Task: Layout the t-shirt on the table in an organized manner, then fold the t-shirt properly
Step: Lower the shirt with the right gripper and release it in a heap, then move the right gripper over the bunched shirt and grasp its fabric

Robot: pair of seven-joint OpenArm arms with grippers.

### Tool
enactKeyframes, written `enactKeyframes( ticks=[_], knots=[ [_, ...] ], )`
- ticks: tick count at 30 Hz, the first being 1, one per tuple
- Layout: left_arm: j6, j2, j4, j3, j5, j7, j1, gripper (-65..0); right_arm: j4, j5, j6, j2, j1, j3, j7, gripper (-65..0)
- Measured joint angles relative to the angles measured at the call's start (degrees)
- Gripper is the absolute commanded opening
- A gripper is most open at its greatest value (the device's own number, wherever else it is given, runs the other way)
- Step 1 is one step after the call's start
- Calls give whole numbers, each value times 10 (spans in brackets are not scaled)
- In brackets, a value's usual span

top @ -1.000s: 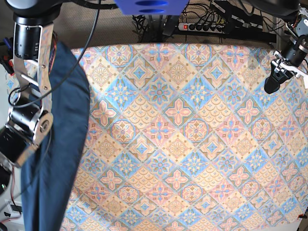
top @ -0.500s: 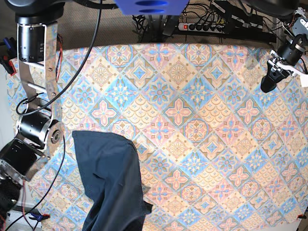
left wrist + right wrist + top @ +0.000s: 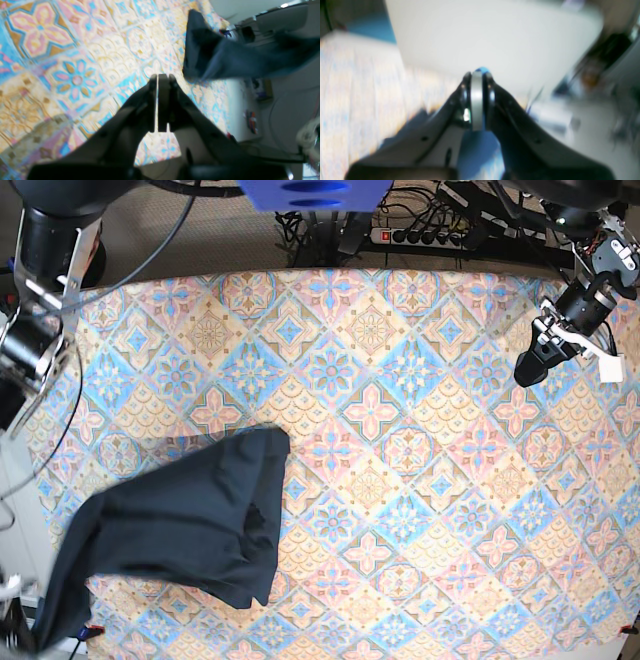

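The dark navy t-shirt (image 3: 190,525) lies crumpled over the lower left of the table (image 3: 400,480), and its lower left end trails past the table edge. In the left wrist view the t-shirt (image 3: 220,60) rises off the cloth and stretches away through the air. My right gripper (image 3: 477,75) is shut, with blurred blue fabric (image 3: 475,155) below its fingers; it holds the shirt's end. My left gripper (image 3: 522,375) hovers over the table's far right, far from the shirt. Its jaws (image 3: 160,76) are shut on nothing.
A power strip (image 3: 420,235) and a tangle of cables lie on the floor behind the table's far edge. The right arm's upper links (image 3: 40,290) stand at the table's far left corner. Pale floor runs along the left edge.
The shirt has come down from hanging at the left and now spreads over the table's lower left. The right arm pulled back to the left. The left gripper drifted slightly lower and leftward.
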Motion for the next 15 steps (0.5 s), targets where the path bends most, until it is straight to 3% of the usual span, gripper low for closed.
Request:
enactKeyframes(
  ticks=[4,6,12,15],
  knots=[
    [0,3,0,-1,20,4,-7,-650,14,-5,1,3,-115,1,8,-642],
    [0,4,0,5,20,5,-16,-650,14,-38,2,0,-142,-1,8,-641],
    [0,0,0,86,67,1,-25,-650,38,-210,3,0,-171,-1,87,-639],
    [1,0,0,110,82,0,-25,-650,44,-316,5,0,-186,-3,97,-635]
  ],
)
